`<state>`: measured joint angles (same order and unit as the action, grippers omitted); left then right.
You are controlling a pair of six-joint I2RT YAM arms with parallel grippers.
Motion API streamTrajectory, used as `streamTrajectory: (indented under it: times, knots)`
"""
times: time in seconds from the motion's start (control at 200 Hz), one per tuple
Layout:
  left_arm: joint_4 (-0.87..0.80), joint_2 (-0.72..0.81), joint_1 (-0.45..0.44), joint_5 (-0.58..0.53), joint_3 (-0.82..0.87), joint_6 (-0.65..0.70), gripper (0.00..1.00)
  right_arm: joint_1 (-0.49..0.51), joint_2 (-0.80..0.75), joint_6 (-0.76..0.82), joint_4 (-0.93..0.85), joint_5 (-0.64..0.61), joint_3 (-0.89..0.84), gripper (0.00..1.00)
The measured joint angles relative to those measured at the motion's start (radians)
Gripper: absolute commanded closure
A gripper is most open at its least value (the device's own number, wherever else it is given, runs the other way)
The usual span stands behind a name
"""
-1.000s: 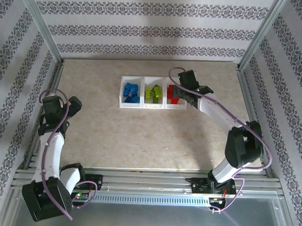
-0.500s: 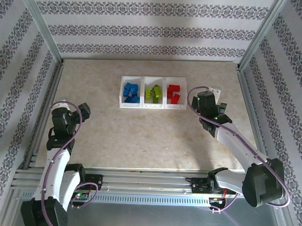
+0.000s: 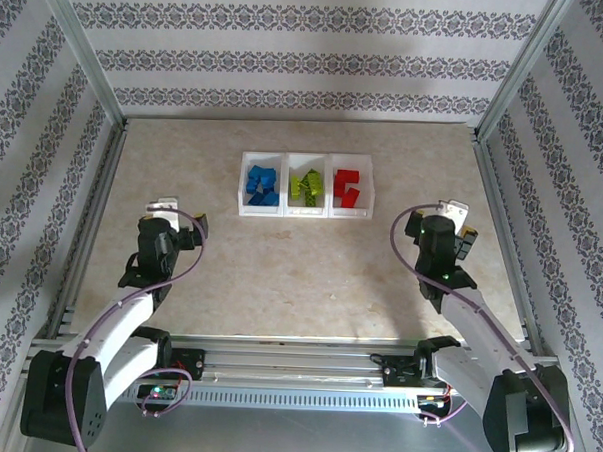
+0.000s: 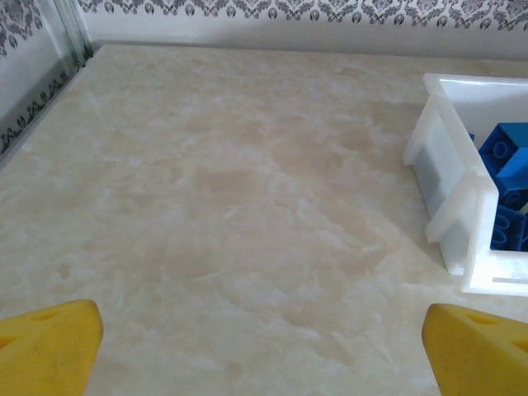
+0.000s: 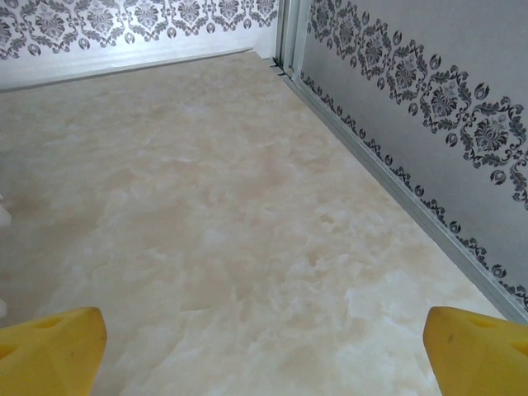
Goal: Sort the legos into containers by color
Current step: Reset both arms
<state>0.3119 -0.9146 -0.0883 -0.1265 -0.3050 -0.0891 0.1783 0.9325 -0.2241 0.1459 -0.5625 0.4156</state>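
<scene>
Three white containers stand in a row at the table's far middle. The left one (image 3: pixel 242 186) holds blue legos (image 3: pixel 262 184), the middle one (image 3: pixel 307 214) lime green legos (image 3: pixel 307 187), the right one (image 3: pixel 370 192) red legos (image 3: pixel 347 187). My left gripper (image 3: pixel 166 210) hovers near-left of the row, open and empty. In the left wrist view its yellow fingertips (image 4: pixel 49 345) stand wide apart over bare table, with the blue legos (image 4: pixel 507 157) in their container (image 4: pixel 450 219) at right. My right gripper (image 3: pixel 452 209) is open and empty, to the right of the row.
Patterned walls and metal frame posts (image 3: pixel 83 61) close in the marble table on three sides. In the right wrist view, my right gripper (image 5: pixel 264 355) faces bare table with the side wall (image 5: pixel 429 99) close on the right.
My right gripper has drawn back from over the red container to the right and toward the near edge. The left gripper has swung rightward. Both stayed open.
</scene>
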Motion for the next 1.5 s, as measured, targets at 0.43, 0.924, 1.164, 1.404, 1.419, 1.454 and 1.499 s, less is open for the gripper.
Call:
streamTrajectory:
  times: [0.43,0.924,1.164,1.404,1.419,1.454,1.499]
  knots:
    - [0.318,-0.271,-0.002,-0.022,0.052,0.076,0.00,-0.072,-0.042,0.052,0.154,0.029,-0.105,0.02]
    - [0.559,-0.512,0.040,0.020,-0.003,0.105,0.00,-0.111,-0.003,0.053,0.249,0.080,-0.132,0.02]
    - [0.649,-0.673,0.068,0.151,-0.015,0.113,0.01,-0.150,0.048,0.086,0.381,0.126,-0.191,0.02]
    - [0.639,-0.677,0.136,0.277,-0.064,0.107,0.00,-0.230,0.119,0.095,0.552,0.217,-0.256,0.02]
    - [0.638,-0.677,0.136,0.277,-0.064,0.107,0.00,-0.232,0.128,0.095,0.563,0.221,-0.256,0.02]
    - [0.638,-0.677,0.136,0.280,-0.064,0.105,0.00,-0.238,0.156,0.095,0.594,0.232,-0.255,0.02]
    - [0.638,-0.677,0.136,0.281,-0.064,0.104,0.01,-0.242,0.196,0.095,0.626,0.248,-0.255,0.02]
